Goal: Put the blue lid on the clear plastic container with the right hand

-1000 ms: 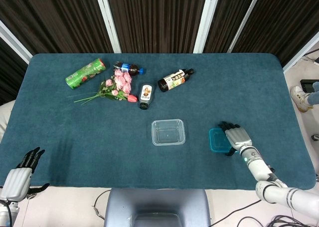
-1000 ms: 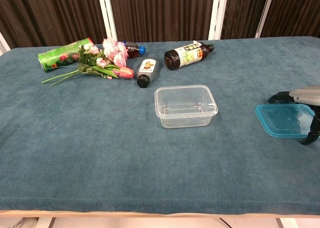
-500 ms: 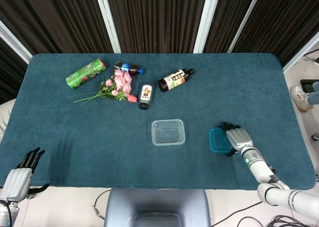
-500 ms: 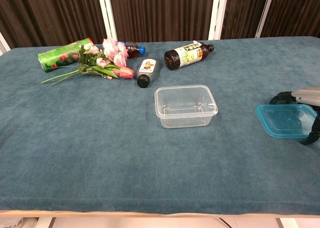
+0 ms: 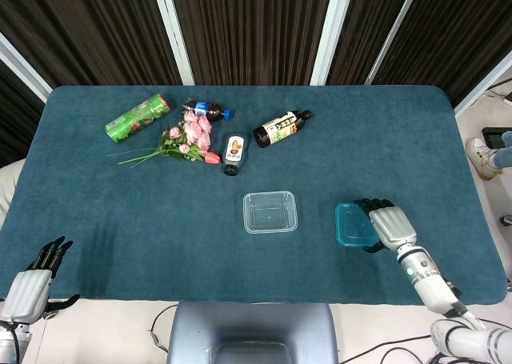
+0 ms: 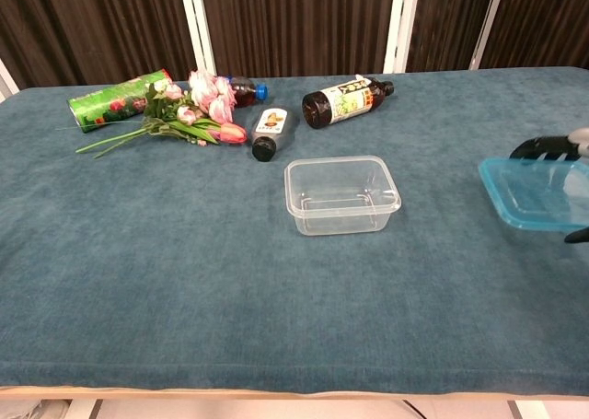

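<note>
Near the table's [image 5: 96,180] right front edge, the right hand [image 5: 390,225] grips the blue lid [image 5: 354,225], fingers at the far edge and thumb at the near edge, lid raised off the cloth and well right of the clear plastic container [image 5: 270,212], which sits open mid-table. Left hand [image 5: 32,280] hangs off the front-left corner, fingers spread, holding nothing.

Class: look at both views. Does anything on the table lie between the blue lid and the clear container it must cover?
Nothing visible does. The right hand grips the lid, and only bare cloth separates it from the container. The bottles and flowers lie farther back, off that path.
</note>
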Controlling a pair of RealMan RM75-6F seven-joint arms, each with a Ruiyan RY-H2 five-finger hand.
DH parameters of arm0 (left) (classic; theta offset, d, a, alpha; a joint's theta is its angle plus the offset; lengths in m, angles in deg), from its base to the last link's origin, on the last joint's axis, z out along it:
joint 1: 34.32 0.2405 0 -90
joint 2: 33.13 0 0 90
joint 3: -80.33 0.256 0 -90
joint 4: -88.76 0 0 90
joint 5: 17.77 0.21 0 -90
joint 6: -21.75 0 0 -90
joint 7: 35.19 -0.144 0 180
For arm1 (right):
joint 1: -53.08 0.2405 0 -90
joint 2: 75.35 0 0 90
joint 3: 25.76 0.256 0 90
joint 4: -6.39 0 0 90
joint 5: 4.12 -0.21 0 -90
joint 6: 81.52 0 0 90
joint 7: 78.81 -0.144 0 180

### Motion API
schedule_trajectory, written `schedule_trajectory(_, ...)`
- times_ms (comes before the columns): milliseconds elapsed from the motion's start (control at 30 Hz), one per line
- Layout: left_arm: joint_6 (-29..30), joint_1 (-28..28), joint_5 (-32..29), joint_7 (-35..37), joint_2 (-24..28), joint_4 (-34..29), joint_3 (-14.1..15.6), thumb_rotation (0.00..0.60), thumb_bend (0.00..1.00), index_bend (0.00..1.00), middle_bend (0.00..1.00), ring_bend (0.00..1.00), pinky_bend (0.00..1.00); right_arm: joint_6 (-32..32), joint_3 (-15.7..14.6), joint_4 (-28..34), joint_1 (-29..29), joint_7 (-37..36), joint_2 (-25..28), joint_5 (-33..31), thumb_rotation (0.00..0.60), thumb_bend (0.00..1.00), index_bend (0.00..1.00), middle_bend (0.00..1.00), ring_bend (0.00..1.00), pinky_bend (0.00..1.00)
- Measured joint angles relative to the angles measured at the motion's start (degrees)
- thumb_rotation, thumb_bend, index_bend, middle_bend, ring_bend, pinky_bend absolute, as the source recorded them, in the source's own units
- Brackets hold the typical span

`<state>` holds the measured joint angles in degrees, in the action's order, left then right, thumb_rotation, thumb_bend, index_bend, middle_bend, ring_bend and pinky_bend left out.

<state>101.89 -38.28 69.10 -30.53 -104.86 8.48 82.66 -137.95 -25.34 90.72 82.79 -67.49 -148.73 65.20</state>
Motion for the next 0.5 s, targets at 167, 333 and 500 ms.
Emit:
schedule_trajectory(167, -0.2, -0.1, 0.0, -0.3, 0.0, -0.2, 0.0, 0.600, 0.48, 0.09, 0.00, 0.00, 0.33, -5.4, 0.3, 3.5, -2.1, -2.4, 2.4, 4.9, 0.600, 0.40, 0.70, 0.61, 0.76, 0.78)
schedule_trajectory(333, -0.4, -0.3, 0.1, -0.6, 0.0, -0.5, 0.1, 0.600, 0.48, 0.09, 0.00, 0.00, 0.33, -5.8, 2.3, 5.4, -1.2, -4.1, 3.3, 7.4, 0.600, 0.40, 0.70, 0.61, 0.76, 0.77)
schedule_trajectory(500, -0.5, -0.3, 0.0, -0.4, 0.0, -0.4, 0.1, 0.600, 0.48, 0.09, 0.00, 0.00, 0.33, -3.2, 4.3, 6.0, 1.4, -3.9, 2.7, 7.5, 0.600, 0.40, 0.68, 0.61, 0.75, 0.76)
